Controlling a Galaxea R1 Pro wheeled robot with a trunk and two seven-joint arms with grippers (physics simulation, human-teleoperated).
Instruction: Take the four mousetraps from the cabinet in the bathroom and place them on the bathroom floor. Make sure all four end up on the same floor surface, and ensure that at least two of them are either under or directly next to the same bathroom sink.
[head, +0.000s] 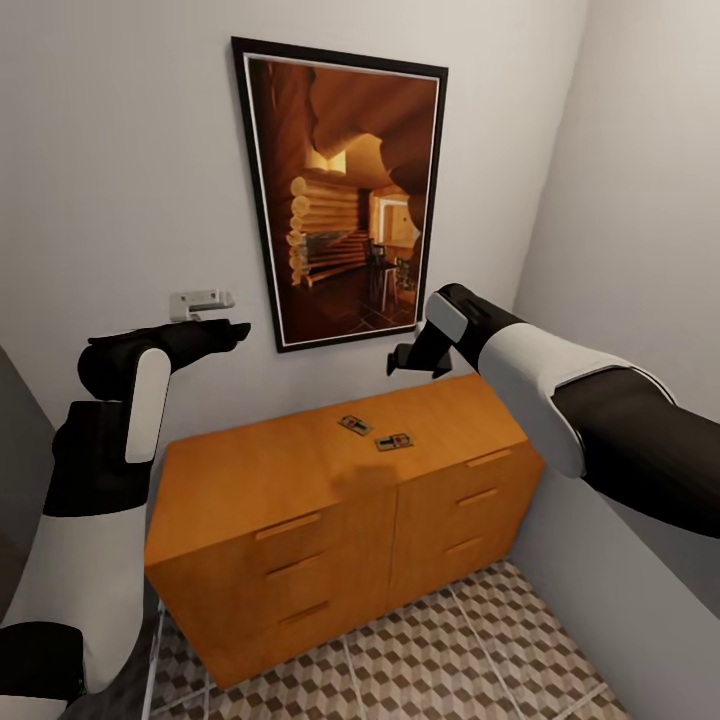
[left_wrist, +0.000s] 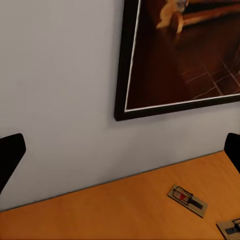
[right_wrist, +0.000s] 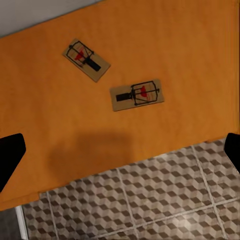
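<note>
Two mousetraps lie flat on the top of the orange-brown cabinet (head: 300, 470), right of its middle: one (head: 354, 424) nearer the wall, the other (head: 394, 441) closer to the front edge. In the right wrist view both traps (right_wrist: 86, 59) (right_wrist: 137, 94) lie below my right gripper (right_wrist: 120, 155), which hovers open and empty above the cabinet's front edge. My left gripper (left_wrist: 120, 155) is open too, held high by the wall, with one trap (left_wrist: 187, 200) and the corner of the other (left_wrist: 230, 229) ahead of it. In the head view the left gripper (head: 238, 328) and right gripper (head: 398, 362) hang above the cabinet.
A large framed picture (head: 345, 195) hangs on the wall over the cabinet, and a small white fitting (head: 200, 300) sits on the wall beside my left gripper. A side wall closes in at the right. The cube-patterned bathroom floor (head: 470, 650) shows in front of the cabinet.
</note>
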